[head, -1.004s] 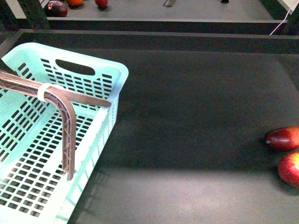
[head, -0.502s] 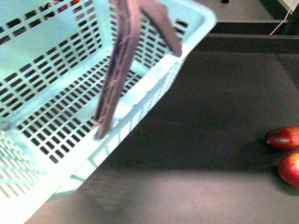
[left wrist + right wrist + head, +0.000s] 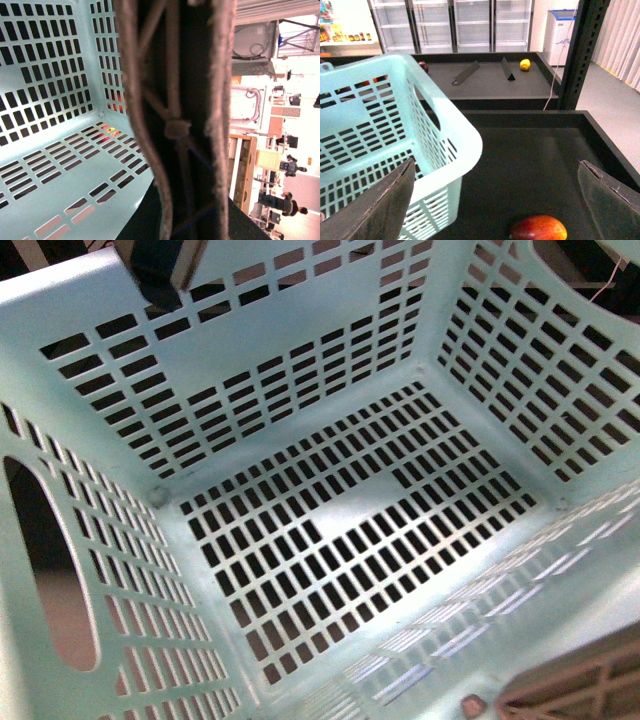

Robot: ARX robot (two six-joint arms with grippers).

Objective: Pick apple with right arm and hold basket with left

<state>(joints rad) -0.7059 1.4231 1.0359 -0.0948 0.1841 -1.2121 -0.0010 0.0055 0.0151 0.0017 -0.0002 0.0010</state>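
- Filling the whole front view, the basket (image 3: 300, 320) is tipped up, its slotted floor facing the camera.
- Left tool (image 3: 175, 130) grips the basket's wall, its lattice finger pressed right against the plastic.
- Right tool (image 3: 496, 161) hangs with its fingers spread wide above the dark counter (image 3: 545, 175).
- Apple (image 3: 537, 229) lies on the counter below that gap, apart from the basket.

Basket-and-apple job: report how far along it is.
Done: left pincer holds the pale turquoise slotted plastic basket tilted up; it is empty. In hand: right pincer hangs open near a red fruit with an orange patch, probably the apple. Left: grasping it.
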